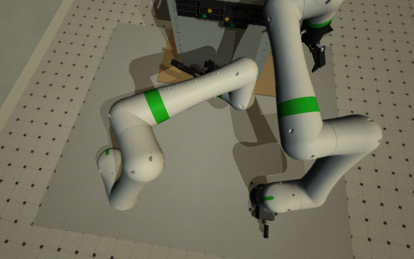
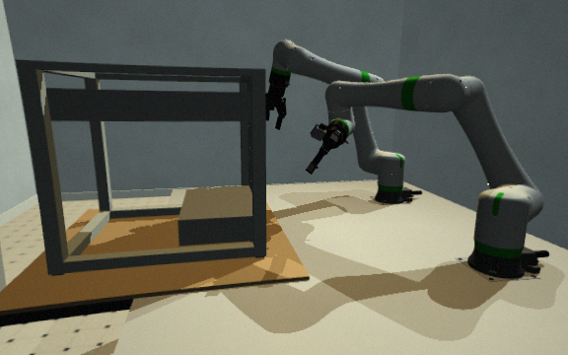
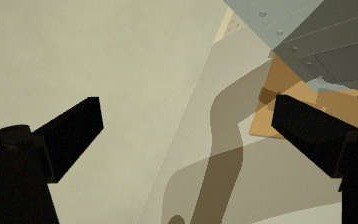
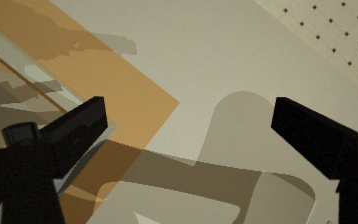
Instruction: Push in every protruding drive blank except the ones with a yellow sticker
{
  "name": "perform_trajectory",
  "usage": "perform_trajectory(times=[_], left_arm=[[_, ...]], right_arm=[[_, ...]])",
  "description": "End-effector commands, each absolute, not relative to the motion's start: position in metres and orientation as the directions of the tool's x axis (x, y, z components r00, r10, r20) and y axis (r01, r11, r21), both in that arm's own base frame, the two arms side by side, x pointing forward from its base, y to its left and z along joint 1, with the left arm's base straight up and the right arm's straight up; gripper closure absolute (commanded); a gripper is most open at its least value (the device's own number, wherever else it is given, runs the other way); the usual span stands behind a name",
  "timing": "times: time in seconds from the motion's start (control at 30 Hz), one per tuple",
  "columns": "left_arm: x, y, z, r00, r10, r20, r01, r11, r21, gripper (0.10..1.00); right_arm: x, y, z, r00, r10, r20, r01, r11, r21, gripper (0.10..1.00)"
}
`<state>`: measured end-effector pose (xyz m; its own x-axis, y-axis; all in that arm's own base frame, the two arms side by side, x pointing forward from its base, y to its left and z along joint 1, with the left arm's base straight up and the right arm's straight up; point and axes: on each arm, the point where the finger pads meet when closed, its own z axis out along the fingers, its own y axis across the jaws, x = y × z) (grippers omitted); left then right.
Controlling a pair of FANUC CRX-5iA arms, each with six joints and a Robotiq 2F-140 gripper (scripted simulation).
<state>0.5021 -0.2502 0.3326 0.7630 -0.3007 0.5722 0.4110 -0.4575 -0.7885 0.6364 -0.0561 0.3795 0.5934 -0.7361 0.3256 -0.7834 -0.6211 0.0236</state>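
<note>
The grey rack (image 1: pixel 183 36) (image 2: pixel 259 163) stands on an orange board. Its black drive unit (image 1: pixel 185 8) is at the top edge of the top view, partly cut off and partly behind the right arm. Dark blanks there carry yellow stickers (image 1: pixel 210 11) (image 1: pixel 226 19) and green dots (image 1: pixel 204 16) (image 1: pixel 233 25); which blanks protrude I cannot tell. My left gripper (image 1: pixel 191 65) (image 2: pixel 310 171) (image 3: pixel 188 111) is open and empty, in front of the rack and below the drive unit. My right gripper (image 1: pixel 317 65) (image 2: pixel 272 122) (image 4: pixel 189 112) is open and empty, near the rack's front right side.
The orange board (image 1: pixel 267 84) (image 2: pixel 166 287) (image 3: pixel 261 122) (image 4: pixel 155 102) extends beyond the rack's feet. A grey box (image 2: pixel 215 232) sits low inside the rack. The left forearm (image 1: pixel 196 88) crosses before the rack; the right forearm (image 1: pixel 293 68) passes beside it.
</note>
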Motion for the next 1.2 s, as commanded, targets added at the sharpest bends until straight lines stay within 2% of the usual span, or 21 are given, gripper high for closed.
perform_trajectory(times=[0.0, 1.17], left_arm=[[0.502, -0.250, 0.334, 0.762, -0.300, 0.574, 0.412, -0.459, -0.787, 0.098], [0.502, -0.250, 0.334, 0.762, -0.300, 0.574, 0.412, -0.459, -0.787, 0.098]], right_arm=[[0.636, -0.056, 0.381, 0.593, -0.736, 0.327, -0.784, -0.621, 0.022, 0.098], [0.627, -0.095, 0.376, 0.577, -0.754, 0.313, -0.800, -0.599, 0.033, 0.098]])
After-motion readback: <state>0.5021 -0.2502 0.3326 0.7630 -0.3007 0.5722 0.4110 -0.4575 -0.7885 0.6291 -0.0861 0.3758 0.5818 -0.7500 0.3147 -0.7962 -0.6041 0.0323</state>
